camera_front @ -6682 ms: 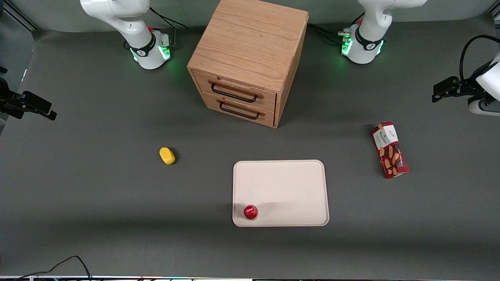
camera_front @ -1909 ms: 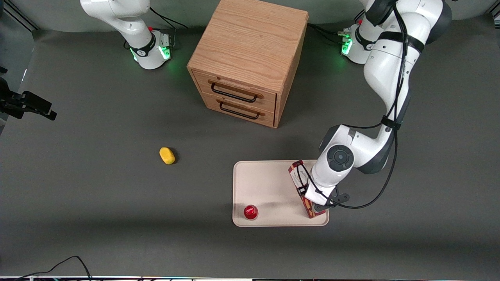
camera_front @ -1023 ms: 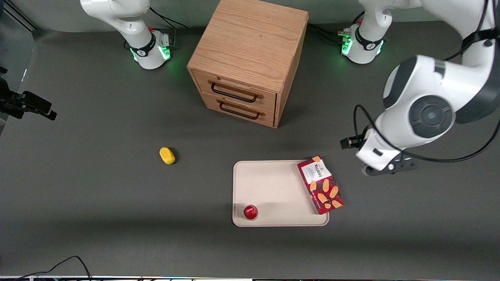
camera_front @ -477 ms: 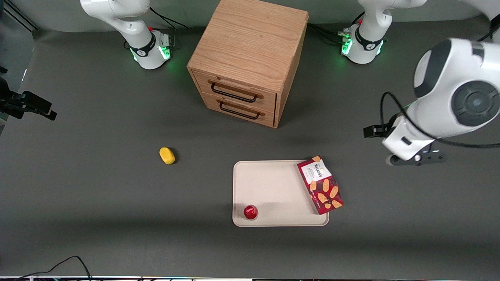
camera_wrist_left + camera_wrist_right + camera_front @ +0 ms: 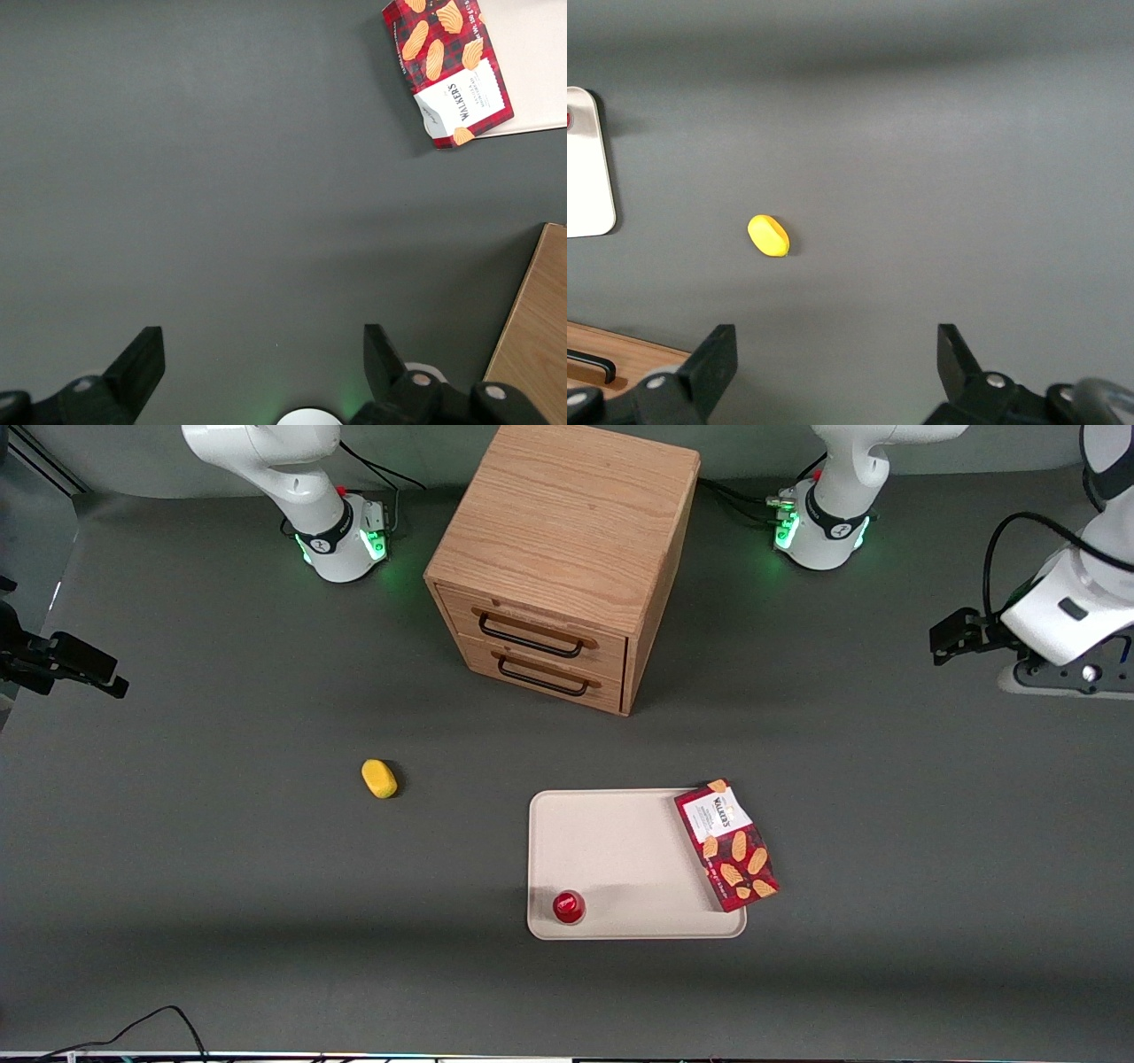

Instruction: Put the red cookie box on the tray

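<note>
While the gripper (image 5: pixel 257 372) hangs empty, fingers spread, red cookie box (image 5: pixel 726 845) overhanging tray (image 5: pixel 620 850) rim, wrist camera cropping its end.

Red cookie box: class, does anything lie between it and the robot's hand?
Nothing visible does. The hand is open over bare table near the working arm's end; the red cookie box lies across the tray edge.

Gripper (image 5: pixel 257 354): fingertips only, body cropped. Box (image 5: pixel 447 66) and tray (image 5: pixel 532 62): cropped. Box label's small print unreadable.
</note>
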Action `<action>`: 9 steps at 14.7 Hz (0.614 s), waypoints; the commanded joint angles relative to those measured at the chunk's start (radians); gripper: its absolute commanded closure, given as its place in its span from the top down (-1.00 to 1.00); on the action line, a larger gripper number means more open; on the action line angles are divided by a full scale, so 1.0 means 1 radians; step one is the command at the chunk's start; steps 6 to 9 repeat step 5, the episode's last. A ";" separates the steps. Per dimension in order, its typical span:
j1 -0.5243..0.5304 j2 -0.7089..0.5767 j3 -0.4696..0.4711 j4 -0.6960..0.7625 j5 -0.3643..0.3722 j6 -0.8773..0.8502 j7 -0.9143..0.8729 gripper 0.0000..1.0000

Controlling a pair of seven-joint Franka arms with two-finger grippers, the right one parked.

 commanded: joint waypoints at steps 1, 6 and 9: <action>-0.009 -0.049 0.032 -0.094 -0.035 0.068 0.024 1.00; -0.009 -0.040 0.033 -0.072 -0.035 0.067 0.021 1.00; -0.009 -0.040 0.033 -0.072 -0.035 0.067 0.021 1.00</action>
